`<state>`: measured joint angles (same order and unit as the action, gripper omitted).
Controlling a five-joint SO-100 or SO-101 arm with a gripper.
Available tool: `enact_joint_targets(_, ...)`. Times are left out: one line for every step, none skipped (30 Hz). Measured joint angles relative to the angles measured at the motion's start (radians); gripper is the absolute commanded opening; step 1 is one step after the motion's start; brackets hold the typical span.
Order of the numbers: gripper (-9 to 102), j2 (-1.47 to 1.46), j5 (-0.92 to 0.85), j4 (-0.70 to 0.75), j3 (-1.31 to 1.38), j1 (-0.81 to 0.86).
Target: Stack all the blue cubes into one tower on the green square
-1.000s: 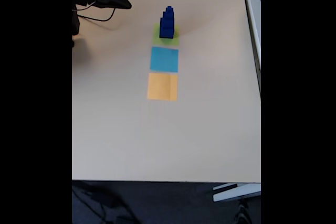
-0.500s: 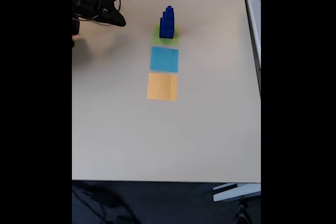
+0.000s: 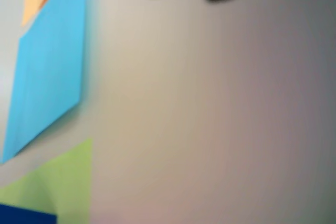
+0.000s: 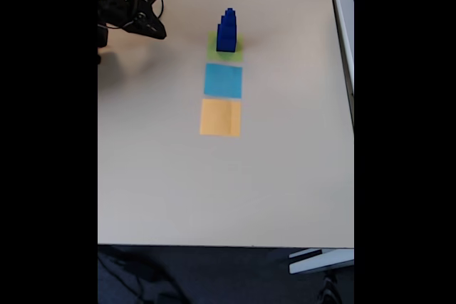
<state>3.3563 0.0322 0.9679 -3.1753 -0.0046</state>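
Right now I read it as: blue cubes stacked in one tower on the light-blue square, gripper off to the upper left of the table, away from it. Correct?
Not quite. The fixed view shows the blue cubes stacked on the green square, not the light-blue square, which lies bare just below it. The rest holds: the gripper is at the upper left, apart from the tower.

Dark blue cubes point(image 4: 226, 31) stand on a lime-green square point(image 4: 225, 47), next comes a plain light-blue square point(image 4: 223, 80) and then a pale orange square point(image 4: 220, 117), all on a beige table point(image 4: 285, 161), with a black gripper point(image 4: 158, 33) nearby.
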Motion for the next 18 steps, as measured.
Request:
enact_joint_targets(0,0.0,-0.009,0.0,0.0,0.0)
enact_joint_targets(0,0.0,-0.02,0.0,0.0,-0.003)
enact_joint_targets(0,0.0,-0.035,0.0,0.0,-0.006)
enact_joint_targets(0,0.0,-0.049,0.0,0.0,-0.011)
enact_joint_targets(0,0.0,-0.058,0.0,0.0,-0.012)
enact_joint_targets(0,0.0,-0.067,0.0,0.0,-0.012)
enact_joint_targets(0,0.0,-0.08,0.002,0.0,-0.012)
enact_joint_targets(0,0.0,-0.098,0.005,0.0,-0.012)
enact_joint_targets(0,0.0,-0.109,0.008,0.0,-0.012)
enact_joint_targets(0,0.0,-0.115,0.011,0.0,-0.014)
enact_joint_targets(0,0.0,-0.12,0.011,0.0,-0.017)
enact_joint_targets(0,0.0,-0.121,0.011,0.0,-0.018)
enact_joint_targets(0,0.0,-0.121,0.011,0.0,-0.018)
enact_joint_targets(0,0.0,-0.121,0.011,0.0,-0.018)
enact_joint_targets(0,0.0,-0.121,0.011,0.0,-0.018)
enact_joint_targets(0,0.0,-0.121,0.011,0.0,-0.018)
enact_joint_targets(0,0.0,-0.121,0.011,0.0,-0.018)
enact_joint_targets(0,0.0,-0.121,0.011,0.0,-0.018)
